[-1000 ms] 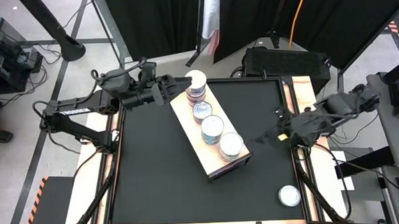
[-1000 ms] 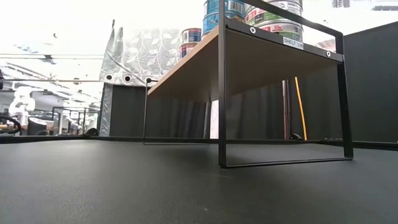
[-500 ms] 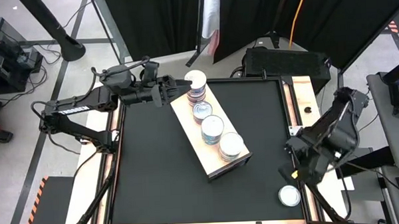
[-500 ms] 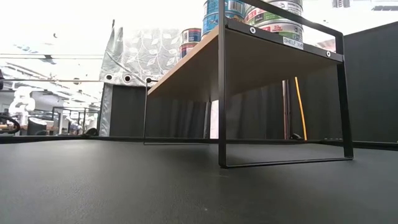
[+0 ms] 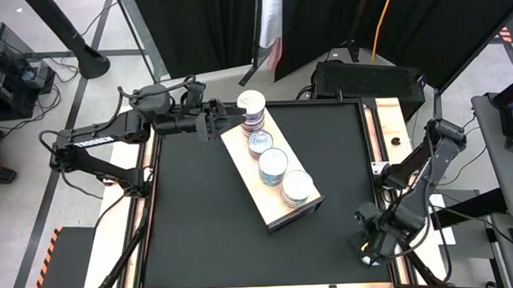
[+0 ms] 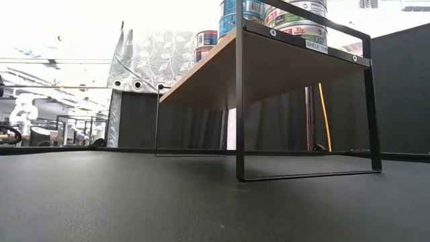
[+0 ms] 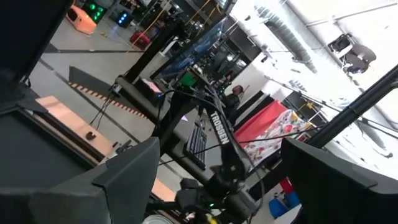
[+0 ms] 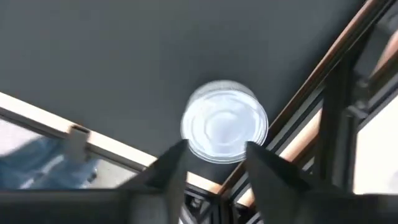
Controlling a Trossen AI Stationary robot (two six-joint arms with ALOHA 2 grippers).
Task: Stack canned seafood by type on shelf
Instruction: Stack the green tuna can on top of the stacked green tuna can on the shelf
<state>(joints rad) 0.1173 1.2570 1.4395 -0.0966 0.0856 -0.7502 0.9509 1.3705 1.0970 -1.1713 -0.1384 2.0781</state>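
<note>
The shelf [image 5: 240, 153], a pale board on a black metal frame [image 6: 239, 101], stands aslant on the black table and carries several stacks of canned seafood [image 5: 273, 165]. My left gripper [image 5: 226, 118] is open and level, just left of the far stack [image 5: 251, 106]. The edge of a tin's white top [image 7: 158, 219] shows low between its fingers. One loose tin [image 8: 224, 127] with a silvery top rests on its base at the table's near right corner. My right gripper [image 8: 214, 158] points down above it, open, one finger on each side. In the high view that arm [image 5: 388, 229] hides the tin.
Wooden side rails [image 5: 382, 127] run along the table's right and left edges. A black box [image 5: 365, 76] sits behind the far edge. Bare black tabletop [image 5: 199, 223] lies left of and in front of the shelf. The shelf's frame legs [image 6: 368, 114] stand on it.
My right gripper has swung from beside the shelf's right side toward the table's near right corner. It has sunk and tipped from slanting to pointing down over the loose tin, which it now covers in the high view. The tins have not moved.
</note>
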